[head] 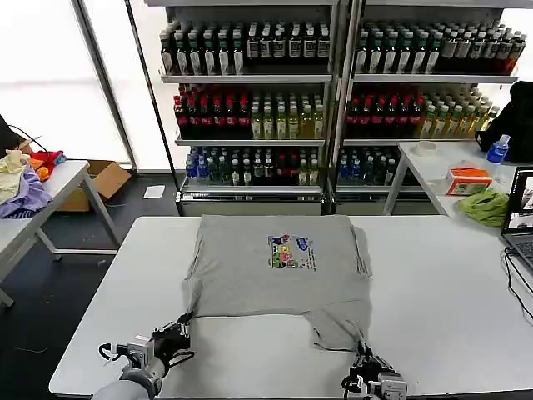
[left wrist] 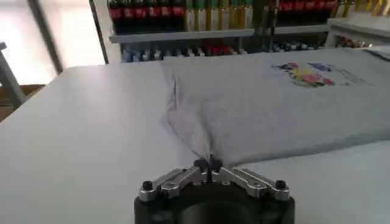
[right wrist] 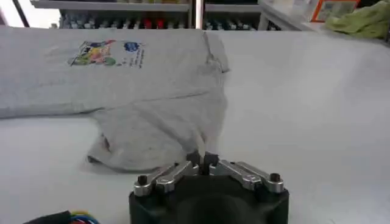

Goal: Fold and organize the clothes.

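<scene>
Left claw [head: 176,332] sat low at the near edge of the table [head: 441,275], jaws together and pinched on a peak of fabric at the near-left corner of the T-shirt [head: 275,279]; the left wrist view showed the cloth drawn to a point right between the claw's tips [left wrist: 208,165]. Right claw [head: 366,367] sat at the same near edge, further toward the robot, jaws likewise closed on the tip of the near-right flap, which hung out past the rest of the hem as a crumpled tongue [right wrist: 146,137]. From both claws the shirt lay straight ahead, away from the robot, flat and face up, chest print [head: 289,251] showing; its long axis ran from left to right across the table. Each claw was the nearer one to its own corner, the pair spread well apart across the shirt's width. Judged: the coming fold would carry the near edge forward over the body, so both claws would need to travel forward together; the right corner, already bunched, looked the likelier to drag unevenly. Count: one grey T-shirt, two claws, both holding. Beyond, one green cloth [head: 485,206] on the side table to the right, well apart.
</scene>
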{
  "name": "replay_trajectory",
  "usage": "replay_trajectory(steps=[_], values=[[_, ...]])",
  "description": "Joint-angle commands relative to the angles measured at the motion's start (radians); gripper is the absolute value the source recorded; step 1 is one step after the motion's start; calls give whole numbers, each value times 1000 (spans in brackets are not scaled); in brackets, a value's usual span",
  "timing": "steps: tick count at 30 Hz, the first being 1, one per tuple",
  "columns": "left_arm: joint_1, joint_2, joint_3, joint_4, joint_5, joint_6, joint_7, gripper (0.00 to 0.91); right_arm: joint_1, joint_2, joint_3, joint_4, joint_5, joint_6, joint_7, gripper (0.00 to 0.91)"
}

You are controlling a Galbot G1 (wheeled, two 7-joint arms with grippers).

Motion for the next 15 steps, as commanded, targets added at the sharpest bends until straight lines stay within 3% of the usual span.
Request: replay_trajectory(steps=[1, 15], values=[[-5, -11, -17, -11, -1, -23, 0, 10, -3, 1, 23, 50, -80, 39, -38, 0], [-113, -24, -63, -31, -22, -139, -9, 10, 197, 74, 96, 42, -113, 94, -136, 0]])
